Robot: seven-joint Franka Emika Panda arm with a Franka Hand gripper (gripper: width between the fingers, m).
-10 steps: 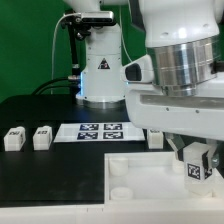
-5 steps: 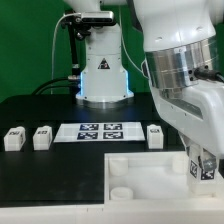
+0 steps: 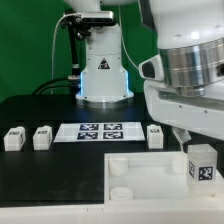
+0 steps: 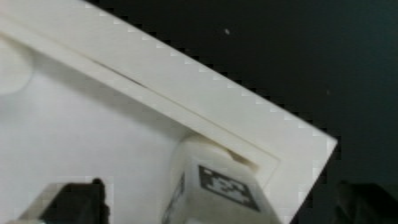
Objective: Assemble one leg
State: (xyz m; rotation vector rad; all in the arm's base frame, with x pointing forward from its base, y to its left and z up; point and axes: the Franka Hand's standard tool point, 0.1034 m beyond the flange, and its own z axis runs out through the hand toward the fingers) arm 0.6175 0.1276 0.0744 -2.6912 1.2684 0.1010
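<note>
- One leg (image 3: 202, 163) was seen upright at the exterior view's right, its long axis vertical, its tagged face turned toward the camera; it stood at the right end of the white panel (image 3: 140, 165), though contact with a socket could not be made out
- In the wrist view the same leg (image 4: 226, 184) was shown against the panel's (image 4: 107, 120) raised rim, between two dark fingertips (image 4: 71, 200)
- The gripper (image 4: 210, 203) was spread apart beside the leg; a grip on it could not be confirmed
- Four legs were counted: the upright one; two (image 3: 13, 139) (image 3: 41, 137) at the left; one (image 3: 155, 135) beside the marker board (image 3: 98, 131)
- One panel and one marker board were counted
</note>
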